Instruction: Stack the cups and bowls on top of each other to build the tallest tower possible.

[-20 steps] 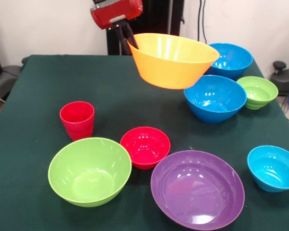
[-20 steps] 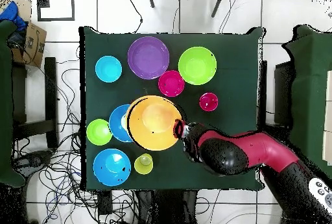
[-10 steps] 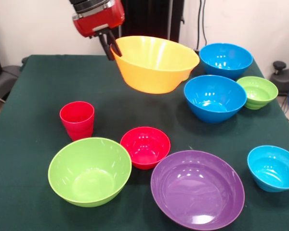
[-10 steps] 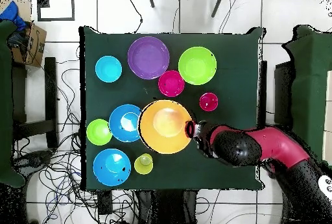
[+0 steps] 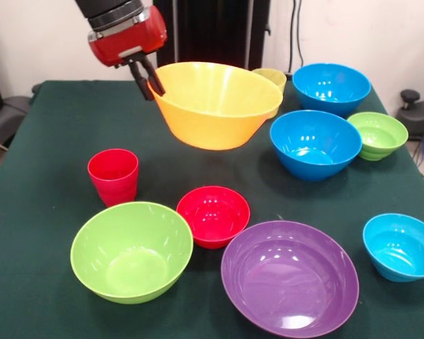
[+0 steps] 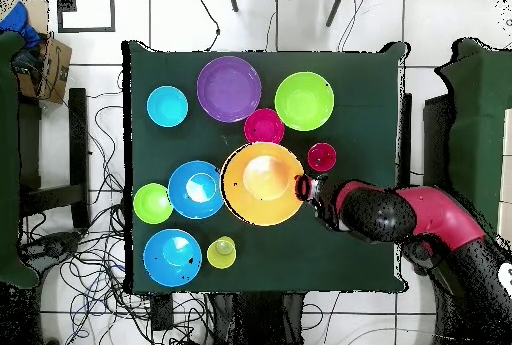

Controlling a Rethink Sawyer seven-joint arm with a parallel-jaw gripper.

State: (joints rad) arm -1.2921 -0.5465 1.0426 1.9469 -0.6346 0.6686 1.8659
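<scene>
Gripper point(image 5: 147, 79) pinching the orange bowl point(image 5: 212, 102) by its rim, airborne; lime-green bowl point(image 5: 131, 251) sits below it, toward the camera.

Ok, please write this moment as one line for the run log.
gripper: shut on orange bowl rim | bowl: lifted off table, tilted | lime green bowl: empty, on table | red cup: upright | tower: not started

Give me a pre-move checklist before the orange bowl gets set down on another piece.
1. Grip: gripper pinches the orange bowl by its rim: ok.
2. Bowl clear of the table: ok, held in the air.
3. Bowl level: not ok, tilted.
4. Lime green bowl upright and empty: ok.
5. Red cup and red bowl stand close beside the green bowl: cannot tell if clearance is enough.
</scene>
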